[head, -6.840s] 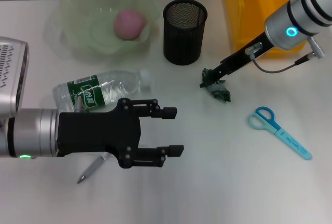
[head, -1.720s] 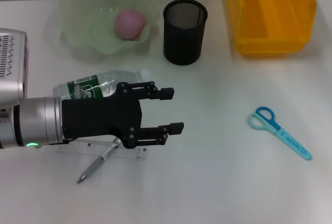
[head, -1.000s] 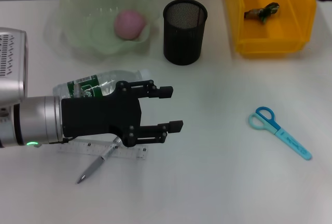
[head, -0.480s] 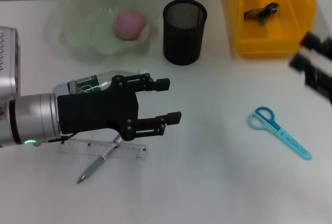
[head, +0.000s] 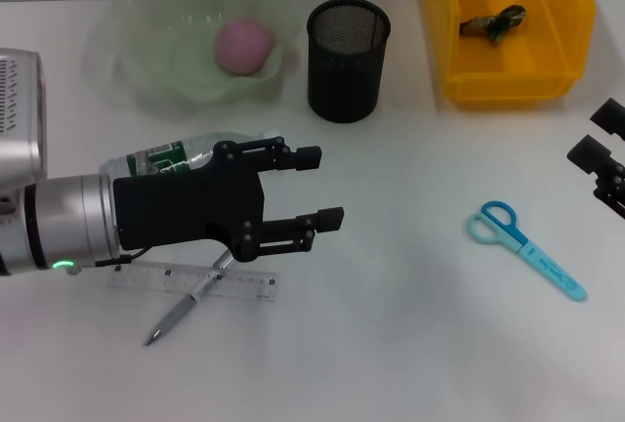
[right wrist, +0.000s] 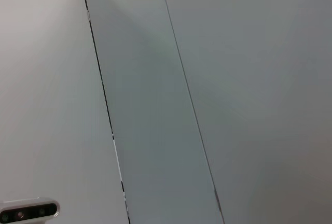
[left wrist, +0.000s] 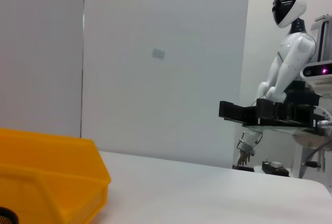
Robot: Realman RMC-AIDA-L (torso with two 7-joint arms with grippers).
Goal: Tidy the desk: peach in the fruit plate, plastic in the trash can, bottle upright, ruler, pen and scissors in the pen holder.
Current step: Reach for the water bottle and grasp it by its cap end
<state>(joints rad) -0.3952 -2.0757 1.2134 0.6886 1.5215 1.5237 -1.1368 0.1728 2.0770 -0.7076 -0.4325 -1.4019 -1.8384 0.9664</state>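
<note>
Since the earlier frames the right gripper (head: 604,156) has dropped the crumpled plastic (head: 493,23) into the yellow trash can (head: 508,86) and swung up to the desk's right edge, its two fingers spread and empty; nearest the robot, a silver pen (head: 174,316) lies slantwise across a clear ruler (head: 190,279); just above them the left gripper (head: 314,188) hovers with fingers apart, holding nothing, over a toppled water bottle (head: 176,155); the blue scissors (head: 525,247) lie flat, just left of the right gripper, long axis slanting from pale ring handles nearest those fingers to the tip nearer the robot, so the right arm is clearly closer; farther back stand the black mesh pen holder (head: 349,46) and the green fruit plate (head: 146,51) holding the pink peach (head: 244,46).
</note>
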